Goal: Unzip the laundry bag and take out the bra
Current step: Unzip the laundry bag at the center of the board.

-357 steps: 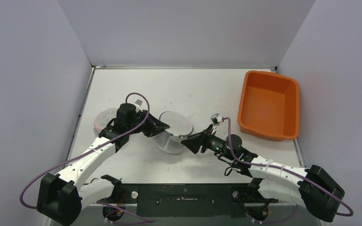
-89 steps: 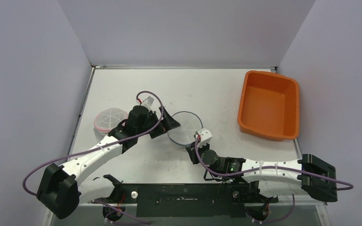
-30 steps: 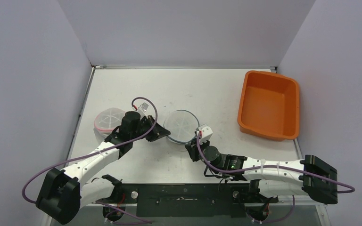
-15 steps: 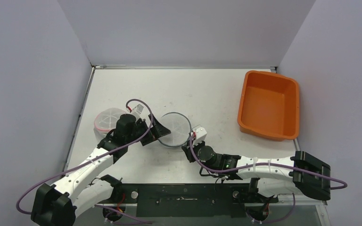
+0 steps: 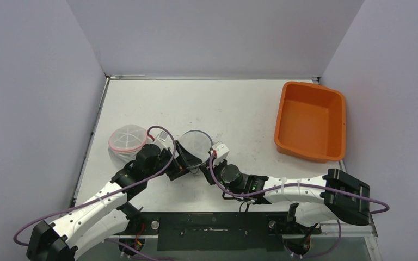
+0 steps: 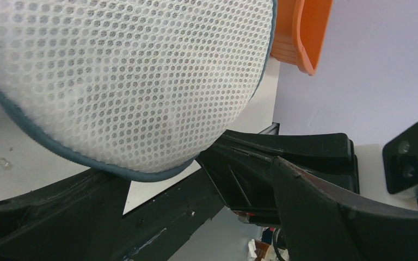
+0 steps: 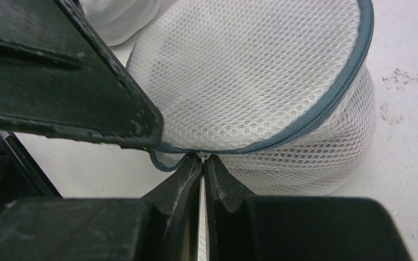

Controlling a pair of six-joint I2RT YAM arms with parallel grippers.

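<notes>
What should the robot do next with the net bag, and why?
Probably drag the zipper pull along the grey zipper around the laundry bag: the right end effector looks pinched shut on it, and the bag looks zipped closed.

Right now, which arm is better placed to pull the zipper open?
Right. The right gripper is closed on the zipper tab at the near rim of the laundry bag, while the left gripper sits against the bag's edge, just beside the tab.
</notes>
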